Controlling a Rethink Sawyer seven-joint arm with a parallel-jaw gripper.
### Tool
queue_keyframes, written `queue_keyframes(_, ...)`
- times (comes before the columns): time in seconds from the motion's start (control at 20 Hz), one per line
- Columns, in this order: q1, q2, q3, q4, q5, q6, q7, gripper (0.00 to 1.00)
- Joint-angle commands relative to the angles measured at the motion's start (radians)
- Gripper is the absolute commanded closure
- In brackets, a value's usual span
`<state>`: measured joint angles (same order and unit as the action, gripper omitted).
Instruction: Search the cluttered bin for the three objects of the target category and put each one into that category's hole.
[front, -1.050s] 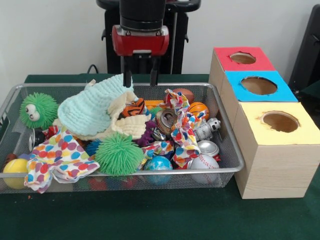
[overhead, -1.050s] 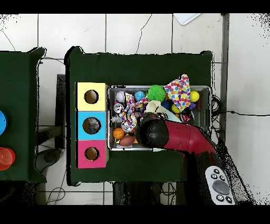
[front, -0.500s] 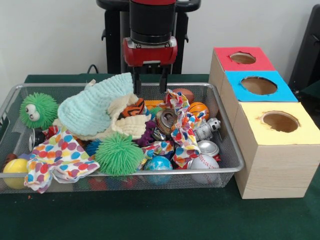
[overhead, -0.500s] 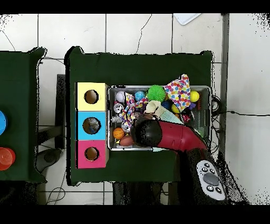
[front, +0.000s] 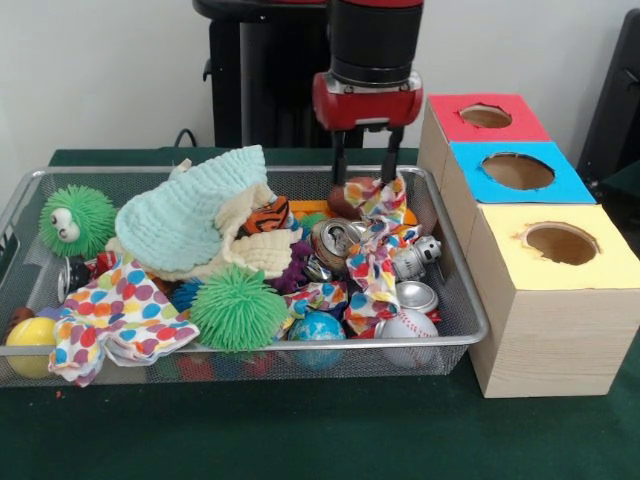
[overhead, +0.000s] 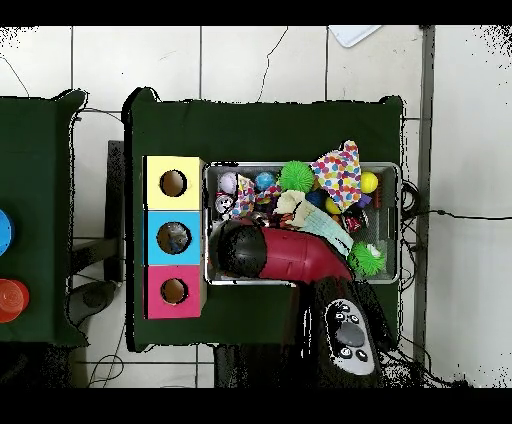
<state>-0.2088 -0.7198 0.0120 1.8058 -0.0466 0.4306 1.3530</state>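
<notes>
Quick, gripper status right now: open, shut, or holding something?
Gripper: open, holding nothing, fingers straddling the brown football and the polka-dot cloth at the bin's far side.

1 wire bin (front: 470, 318), 3 boxes w/ holes (front: 540, 290), 2 green spiky balls (front: 238, 308), 2 dotted cloths (front: 115, 312), 3 cans (front: 335, 240), 1 baseball (front: 408, 328).

My red arm (overhead: 300, 262) lies across the wire bin (overhead: 392, 170), its black end near the blue-topped box (overhead: 158, 238); a green spiky ball (overhead: 293, 176) sits at the far rim.
</notes>
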Motion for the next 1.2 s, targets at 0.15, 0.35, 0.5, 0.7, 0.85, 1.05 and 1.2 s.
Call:
queue_keyframes(0.15, 0.043, 0.032, -0.037, -0.035, 0.091, 0.044, 0.301, 0.00)
queue_keyframes(0.35, 0.028, 0.072, -0.024, -0.082, 0.101, 0.046, 0.272, 0.00)
queue_keyframes(0.5, 0.011, 0.133, -0.029, -0.157, 0.078, 0.033, 0.226, 0.00)
queue_keyframes(0.7, -0.039, 0.167, 0.002, -0.193, 0.045, -0.009, 0.157, 0.00)
queue_keyframes(0.85, -0.073, 0.190, 0.034, -0.204, 0.035, -0.030, 0.130, 0.00)
queue_keyframes(1.05, -0.080, 0.201, 0.044, -0.232, 0.021, -0.016, 0.116, 0.00)
queue_keyframes(1.2, -0.086, 0.207, 0.056, -0.243, 0.021, -0.015, 0.114, 0.00)
